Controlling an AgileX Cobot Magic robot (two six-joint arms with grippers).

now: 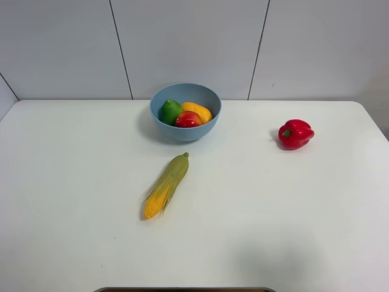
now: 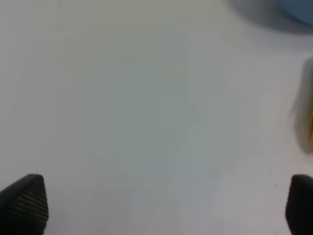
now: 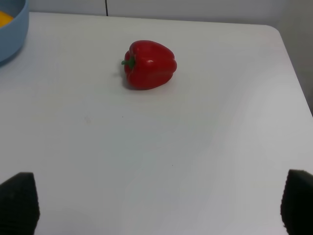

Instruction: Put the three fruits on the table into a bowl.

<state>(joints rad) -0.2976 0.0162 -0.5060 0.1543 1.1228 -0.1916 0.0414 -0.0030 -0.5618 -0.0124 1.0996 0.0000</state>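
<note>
The light-blue bowl (image 1: 182, 131) stands at the back middle of the white table (image 1: 279, 213). The green lime (image 1: 170, 111), the yellow-orange mango (image 1: 198, 111) and the red apple (image 1: 188, 119) all lie inside it. Neither gripper shows in the exterior high view. In the left wrist view my left gripper (image 2: 161, 210) is open and empty over bare table, with the bowl's edge (image 2: 299, 10) blurred at the frame corner. In the right wrist view my right gripper (image 3: 157, 203) is open and empty, with the bowl's wall (image 3: 11, 36) and a bit of mango (image 3: 5, 18) at the frame edge.
A husked corn cob (image 1: 166, 185) lies in front of the bowl, and shows blurred in the left wrist view (image 2: 308, 117). A red bell pepper (image 1: 296, 134) sits at the back right, ahead of the right gripper (image 3: 149, 64). A tiled wall rises behind the table.
</note>
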